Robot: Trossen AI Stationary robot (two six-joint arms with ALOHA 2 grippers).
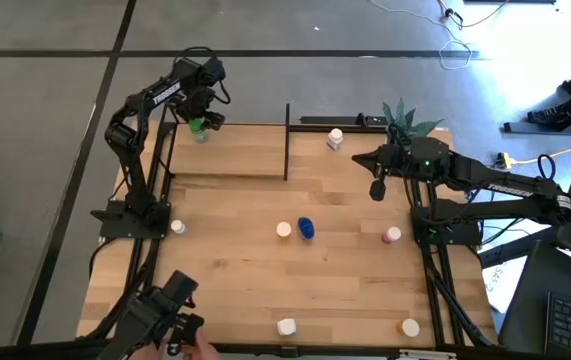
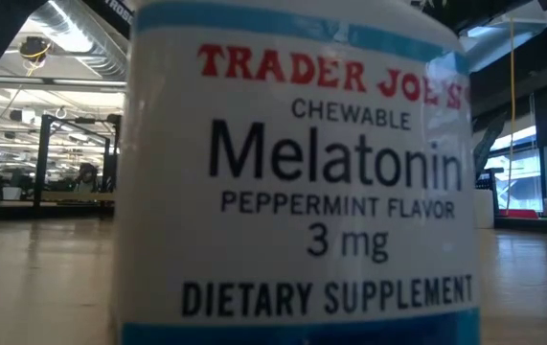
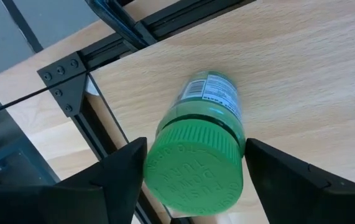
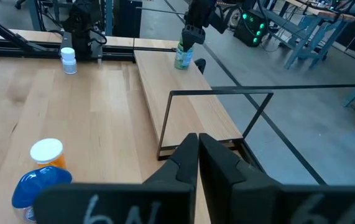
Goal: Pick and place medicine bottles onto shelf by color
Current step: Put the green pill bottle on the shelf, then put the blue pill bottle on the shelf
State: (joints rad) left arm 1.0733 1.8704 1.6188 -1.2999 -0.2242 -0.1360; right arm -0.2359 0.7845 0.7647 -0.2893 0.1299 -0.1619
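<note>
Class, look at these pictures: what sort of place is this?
Probably a robotics lab or workshop: two dark arms work at a wooden table, cables trail across a grey floor, and workbenches stand in the open hall behind.

Items as I see them from the console:

Green bottle [image 1: 200, 127], ribbed green cap, standing on the shelf [image 1: 235, 150] at its far left corner.

White bottle [image 1: 335, 139], far side of the tabletop [image 1: 345, 280].

Blue-capped bottle [image 1: 306, 228] (standing up, I think) beside an orange one [image 1: 283, 230], mid-tabletop.

White-capped red bottle [image 1: 392, 235] to the right.
</note>
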